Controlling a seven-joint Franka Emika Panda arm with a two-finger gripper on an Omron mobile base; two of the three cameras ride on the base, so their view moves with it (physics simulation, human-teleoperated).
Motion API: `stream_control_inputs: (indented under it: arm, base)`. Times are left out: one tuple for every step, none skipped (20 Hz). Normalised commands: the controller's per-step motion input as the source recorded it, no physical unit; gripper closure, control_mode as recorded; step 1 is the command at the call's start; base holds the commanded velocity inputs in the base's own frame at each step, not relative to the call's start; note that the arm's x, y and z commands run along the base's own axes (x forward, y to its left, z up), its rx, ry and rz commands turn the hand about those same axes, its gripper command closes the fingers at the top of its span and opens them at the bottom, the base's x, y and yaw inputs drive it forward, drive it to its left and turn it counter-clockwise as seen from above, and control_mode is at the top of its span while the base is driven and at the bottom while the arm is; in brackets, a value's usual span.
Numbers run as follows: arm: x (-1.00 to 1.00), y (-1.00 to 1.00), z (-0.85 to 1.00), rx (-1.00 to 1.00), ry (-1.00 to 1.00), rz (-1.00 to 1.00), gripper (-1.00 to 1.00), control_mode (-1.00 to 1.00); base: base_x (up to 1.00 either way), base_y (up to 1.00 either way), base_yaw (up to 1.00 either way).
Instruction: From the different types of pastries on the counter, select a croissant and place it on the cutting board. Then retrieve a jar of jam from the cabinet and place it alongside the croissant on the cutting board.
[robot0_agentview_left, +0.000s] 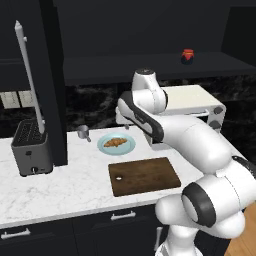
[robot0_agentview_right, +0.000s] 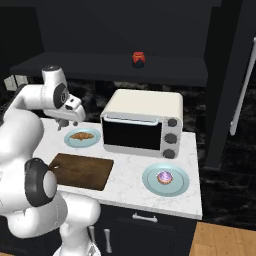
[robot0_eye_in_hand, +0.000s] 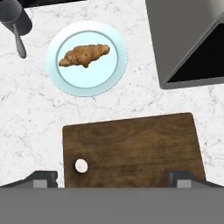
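**Golden croissant lies up-frame of the pincer, long axis side to side**

Dark brown wood comes first in the hand view: the cutting board (robot0_eye_in_hand: 131, 151) spans the lower half of the frame, its small hole at the lower left, bare of any food. The pincer (robot0_eye_in_hand: 112, 179) hangs above the board's near edge, its two finger tips (robot0_eye_in_hand: 43, 177) standing wide apart at the bottom corners of the frame, so it is spread and carries nothing.

Past the board's far edge, in the upper left of the frame, sits a light blue plate (robot0_eye_in_hand: 116, 70) on the white marble surface (robot0_eye_in_hand: 30, 131), and the croissant (robot0_eye_in_hand: 84, 55) rests in its middle. Its long axis runs nearly left to right across the frame, tilted a little upward at the right end. I judge the next move must carry the pincer up-frame and slightly left, closing across the pastry's short width.

Farther off, in the left base view, the jar of jam (robot0_agentview_left: 187, 56) stands on the cabinet (robot0_agentview_left: 150, 67) shelf at upper right, untouched.
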Motion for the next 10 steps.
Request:
stream_control_inputs:
  arm:
    - [0.15, 0.19, -0.34, 0.0, 0.08, -0.16, -1.0, -1.0]
    - [0.1, 0.2, -0.29, 0.0, 0.05, -0.17, -1.0, -1.0]
    - [0.1, 0.24, -0.25, 0.0, 0.04, -0.16, -1.0, -1.0]
    - [0.13, 0.31, -0.21, 0.0, 0.03, -0.16, -1.0, -1.0]
    - [0.11, 0.29, -0.18, 0.0, 0.02, -0.16, -1.0, -1.0]
    - [0.14, 0.24, -0.18, 0.0, 0.05, -0.16, -1.0, -1.0]
    - [0.14, 0.24, -0.19, 0.0, 0.05, -0.16, -1.0, -1.0]
    - [0.14, 0.18, -0.21, 0.0, 0.05, -0.16, -1.0, -1.0]
    - [0.17, 0.12, -0.26, 0.0, 0.07, -0.16, -1.0, -1.0]
    - [0.18, 0.01, -0.31, 0.0, 0.1, -0.16, -1.0, -1.0]
  base:
    - [0.0, 0.0, 0.0]
    - [0.0, 0.0, 0.0]
    - [0.0, 0.0, 0.0]
    - [0.0, 0.0, 0.0]
    - [0.0, 0.0, 0.0]
    - [0.0, 0.0, 0.0]
    - [0.0, 0.0, 0.0]
    - [0.0, 0.0, 0.0]
    - [0.0, 0.0, 0.0]
    - [0.0, 0.0, 0.0]
